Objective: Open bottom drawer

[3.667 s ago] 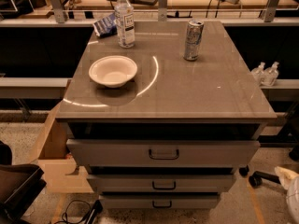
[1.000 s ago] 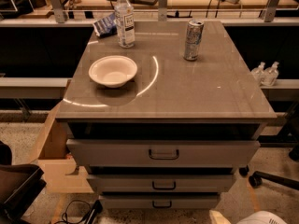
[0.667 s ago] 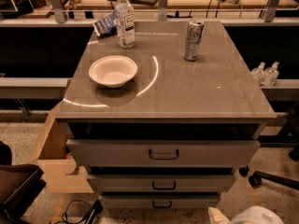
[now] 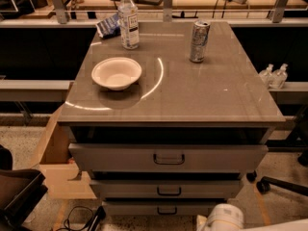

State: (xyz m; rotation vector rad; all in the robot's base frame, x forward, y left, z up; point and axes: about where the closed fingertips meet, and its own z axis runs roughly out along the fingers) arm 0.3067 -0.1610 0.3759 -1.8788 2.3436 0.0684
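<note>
Camera view: the bottom drawer, lowest of three grey fronts under the desk, is shut with its handle ungrasped, so the whole pull is left; the white claw sits low, just right of it, its opening impossible to tell, while bowl, water bottle and can stand clear above.

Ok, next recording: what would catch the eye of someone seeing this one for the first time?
The glossy grey cabinet top fills the view, with a white bowl at its left, a water bottle at the back and a can to the right of that. Lowest on the cabinet's front is the bottom drawer with its small dark handle. The gripper shows at the picture's bottom edge, just right of the handle.
</note>
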